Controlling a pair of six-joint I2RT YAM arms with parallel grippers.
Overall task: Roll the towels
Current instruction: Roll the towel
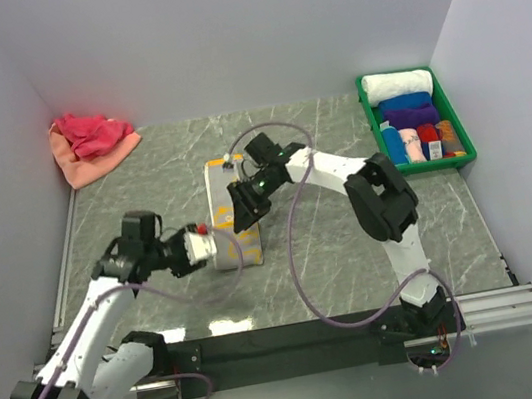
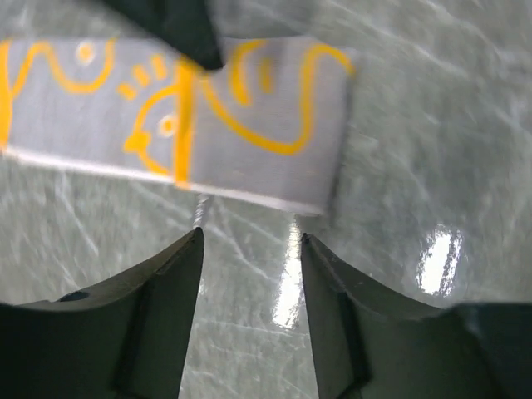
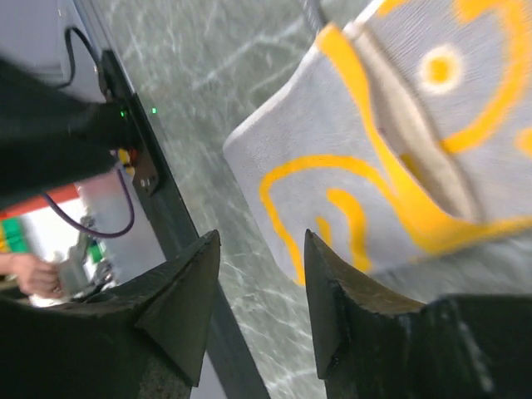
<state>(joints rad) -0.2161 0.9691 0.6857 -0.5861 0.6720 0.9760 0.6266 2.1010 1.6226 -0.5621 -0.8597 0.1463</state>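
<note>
Grey marbled bench [image 1: 141, 179], walled on three sides.

Left arm [image 1: 91, 308], reaching from 7 o'clock toward the centre. Right arm [image 1: 383, 201], bending up from 5 o'clock and across to the centre from the right.

Green tray [image 1: 430, 165] at 2 o'clock, against the right wall. Holds rolled towels [image 1: 405, 103] packed side by side: white at the far end, then blue and purple, with smaller ones in several colours at the near end.

At 10 o'clock, in the far left corner, a loose heap: pink towel [image 1: 92, 133] crumpled on top of a salmon towel [image 1: 88, 165].

At the centre, grey-and-yellow towel [image 1: 218, 187] [image 2: 249, 125] [image 3: 465, 166], folded into a long narrow strip and lying flat on the bench, running from 12 toward 6 o'clock. Pale trim along one long edge.

Left claw [image 1: 202, 245] [image 2: 249, 241] at the strip's near left side, at about 8 o'clock of it. Fingers apart, only bare bench between them, tips just short of the trimmed edge.

Right claw [image 1: 245, 206] [image 3: 259, 245] over the strip's right edge, at about 3 o'clock of it. Fingers apart too, with nothing gripped and the cloth just beside one finger.
</note>
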